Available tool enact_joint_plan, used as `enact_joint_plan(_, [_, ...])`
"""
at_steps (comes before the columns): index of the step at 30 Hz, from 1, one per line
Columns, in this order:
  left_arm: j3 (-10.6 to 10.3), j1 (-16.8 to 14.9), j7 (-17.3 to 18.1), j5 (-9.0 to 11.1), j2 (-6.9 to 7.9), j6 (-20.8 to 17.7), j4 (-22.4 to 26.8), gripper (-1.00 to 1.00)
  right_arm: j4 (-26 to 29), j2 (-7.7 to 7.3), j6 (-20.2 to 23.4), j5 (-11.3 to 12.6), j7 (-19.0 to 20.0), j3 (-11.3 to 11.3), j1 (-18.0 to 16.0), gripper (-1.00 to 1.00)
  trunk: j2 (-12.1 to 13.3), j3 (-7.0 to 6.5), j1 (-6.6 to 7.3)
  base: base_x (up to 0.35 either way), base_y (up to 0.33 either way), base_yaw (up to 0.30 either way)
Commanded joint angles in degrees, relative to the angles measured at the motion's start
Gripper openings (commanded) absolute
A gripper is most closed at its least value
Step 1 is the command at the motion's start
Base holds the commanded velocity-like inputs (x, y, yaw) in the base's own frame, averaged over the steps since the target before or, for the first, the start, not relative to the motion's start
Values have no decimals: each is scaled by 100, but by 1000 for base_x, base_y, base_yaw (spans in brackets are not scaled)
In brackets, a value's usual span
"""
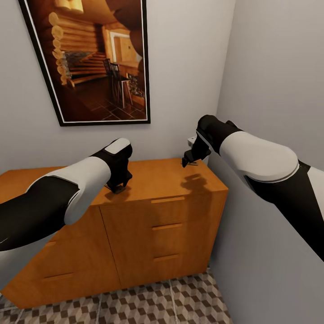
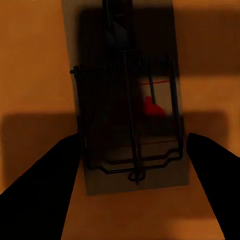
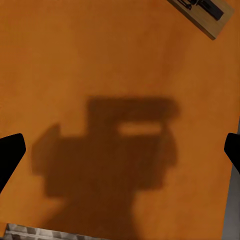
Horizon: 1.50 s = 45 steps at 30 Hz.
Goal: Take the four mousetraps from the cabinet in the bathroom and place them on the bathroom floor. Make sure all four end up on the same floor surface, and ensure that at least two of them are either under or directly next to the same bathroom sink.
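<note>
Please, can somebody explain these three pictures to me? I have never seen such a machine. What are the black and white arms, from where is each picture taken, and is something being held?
This is a simulated two-armed robot. The large picture comes from a camera on its head, looking down over both arms at an orange-brown wooden cabinet on a patterned tile floor, with a framed picture on the wall.

The two other pictures come from cameras near each wrist, looking along the jaws. The left gripper hangs low over a mousetrap lying on the cabinet top; its dark fingers are closed in on either side, gripping it. The right gripper is open over bare wood, with another mousetrap at the picture's corner.
</note>
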State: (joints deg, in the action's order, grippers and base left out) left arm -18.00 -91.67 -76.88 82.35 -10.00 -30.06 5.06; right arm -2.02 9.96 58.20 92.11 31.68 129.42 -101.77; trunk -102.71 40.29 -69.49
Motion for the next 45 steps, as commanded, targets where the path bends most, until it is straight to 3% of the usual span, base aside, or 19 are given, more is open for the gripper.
enact_joint_plan(1, [-57, 0, -37, 13, 0, -85, -368, -100, -13, 4, 16, 1, 58, 49, -1, 100, -2, 7, 0, 0, 0, 0])
enact_joint_plan(23, [-61, 0, -53, 4, 0, -83, -256, -100, -9, 4, 33, 0, 40, 56, -1, 100, -2, 7, 0, 0, 0, 0])
enact_joint_plan(33, [4, 0, -35, 129, 0, -277, 428, -100, -9, 4, 46, 0, 32, 57, -1, 100, -2, 7, 0, 0, 0, 0])
enact_joint_plan(37, [123, 0, -39, 723, 135, -587, 1059, -100, -9, 4, 50, 0, 30, 57, -1, 100, -2, 7, 0, 0, 0, 0])
enact_joint_plan(41, [158, -4, -59, 1519, 389, -849, 1410, -100, -9, 4, 51, 0, 29, 57, -1, 100, -2, 7, 0, 0, 0, 0])
enact_joint_plan(45, [157, -1, -118, 1913, 499, -1020, 1497, -100, -9, 4, 53, -2, 25, 57, -1, 100, -2, 7, 0, 0, 0, 0])
